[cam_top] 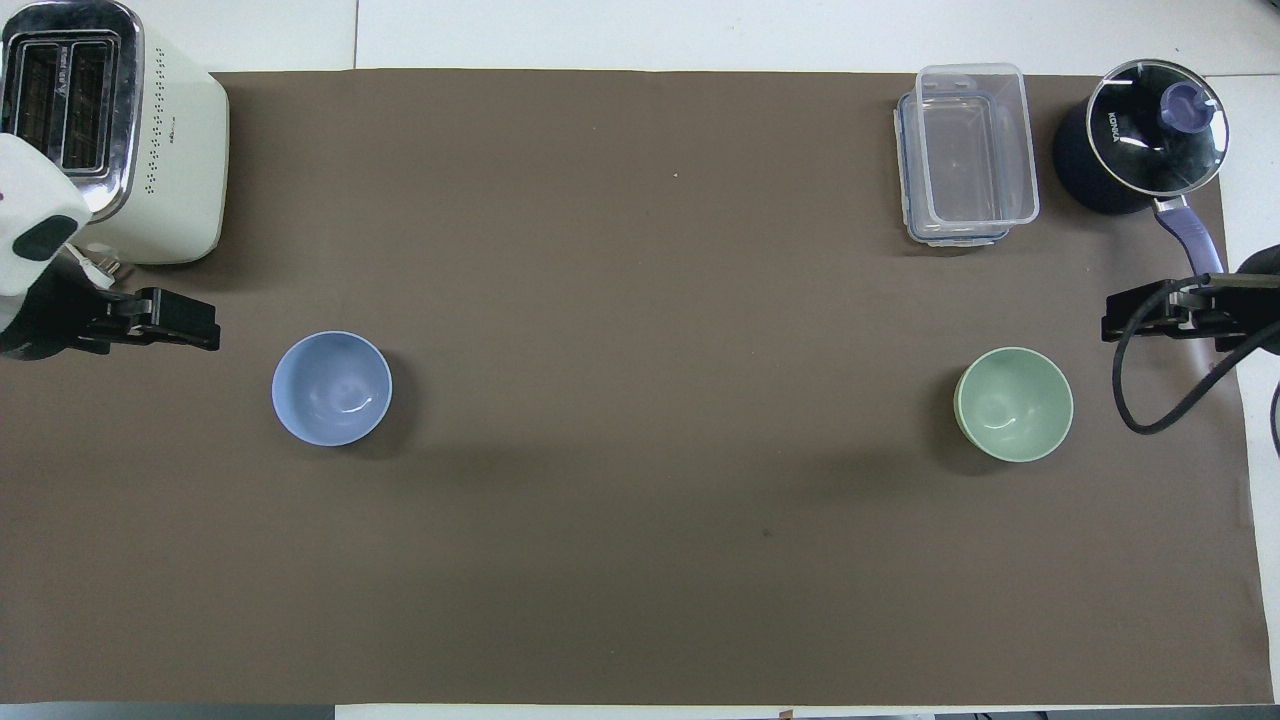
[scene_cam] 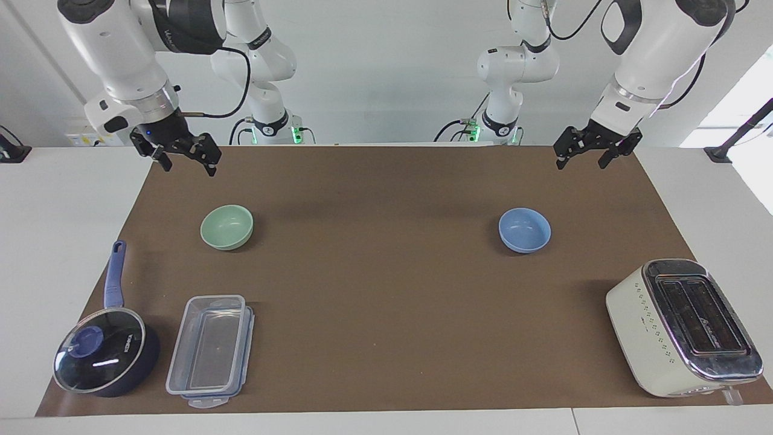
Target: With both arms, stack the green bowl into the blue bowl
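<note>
The pale green bowl (scene_cam: 226, 226) (cam_top: 1013, 403) sits upright on the brown mat toward the right arm's end of the table. The light blue bowl (scene_cam: 524, 229) (cam_top: 331, 387) sits upright toward the left arm's end, about as far from the robots as the green one. Both bowls are empty and far apart. My right gripper (scene_cam: 188, 168) (cam_top: 1110, 322) hangs open and empty in the air over the mat's edge beside the green bowl. My left gripper (scene_cam: 580, 163) (cam_top: 210, 335) hangs open and empty over the mat beside the blue bowl.
A cream toaster (scene_cam: 682, 326) (cam_top: 110, 130) stands at the left arm's end, farther from the robots than the blue bowl. A clear plastic container (scene_cam: 210, 350) (cam_top: 968, 150) and a dark blue saucepan with a glass lid (scene_cam: 105, 356) (cam_top: 1140, 140) stand farther out than the green bowl.
</note>
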You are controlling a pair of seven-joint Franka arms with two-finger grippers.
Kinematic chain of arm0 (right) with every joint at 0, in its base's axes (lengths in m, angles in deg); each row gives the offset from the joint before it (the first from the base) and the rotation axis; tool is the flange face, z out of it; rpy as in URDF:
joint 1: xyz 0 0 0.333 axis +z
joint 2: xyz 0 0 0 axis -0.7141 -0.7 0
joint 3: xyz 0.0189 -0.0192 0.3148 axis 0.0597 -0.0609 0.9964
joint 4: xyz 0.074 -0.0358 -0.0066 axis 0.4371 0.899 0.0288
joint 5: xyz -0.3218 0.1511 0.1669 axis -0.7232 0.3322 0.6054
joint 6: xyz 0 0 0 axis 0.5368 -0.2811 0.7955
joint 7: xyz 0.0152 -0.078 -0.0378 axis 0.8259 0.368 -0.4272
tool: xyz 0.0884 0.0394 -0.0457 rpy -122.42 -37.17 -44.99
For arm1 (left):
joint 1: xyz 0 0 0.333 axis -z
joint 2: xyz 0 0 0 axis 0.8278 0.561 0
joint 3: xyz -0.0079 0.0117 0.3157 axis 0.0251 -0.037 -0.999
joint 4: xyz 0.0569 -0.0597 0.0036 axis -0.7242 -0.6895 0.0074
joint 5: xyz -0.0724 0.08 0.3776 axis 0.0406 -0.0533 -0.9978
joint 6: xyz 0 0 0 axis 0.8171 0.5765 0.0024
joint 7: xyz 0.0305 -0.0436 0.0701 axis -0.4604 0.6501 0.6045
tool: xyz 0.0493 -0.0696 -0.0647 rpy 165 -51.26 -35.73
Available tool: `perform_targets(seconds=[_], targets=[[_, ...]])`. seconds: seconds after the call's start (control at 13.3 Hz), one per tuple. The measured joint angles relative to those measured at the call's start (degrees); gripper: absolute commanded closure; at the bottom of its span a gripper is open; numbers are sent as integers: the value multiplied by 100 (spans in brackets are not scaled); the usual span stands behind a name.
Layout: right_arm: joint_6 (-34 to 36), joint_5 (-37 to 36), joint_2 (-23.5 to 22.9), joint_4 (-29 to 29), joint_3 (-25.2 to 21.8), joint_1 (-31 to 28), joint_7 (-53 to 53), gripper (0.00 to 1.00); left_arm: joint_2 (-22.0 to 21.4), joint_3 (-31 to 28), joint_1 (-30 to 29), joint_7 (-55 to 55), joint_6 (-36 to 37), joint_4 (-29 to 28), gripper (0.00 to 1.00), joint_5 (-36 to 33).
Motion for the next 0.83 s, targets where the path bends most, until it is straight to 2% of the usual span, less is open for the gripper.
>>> perform_targets(seconds=[0.23,0.38,0.6,0.83], targets=[[-1259,1,325,1209,-45,-512,-766,0,183,-21,-78,-255,-1245,-1061,0,-1],[-1713,2,449,1861,-60,-675,-991,0,435,-47,-105,-547,-1939,-1618,0,0],[-2272,2,369,2430,-64,-749,-1027,0,725,-49,-132,-671,-2823,-2251,0,0],[-2633,2,60,2610,-64,-758,-1042,0,741,-49,-135,-754,-3041,-2490,0,-1]])
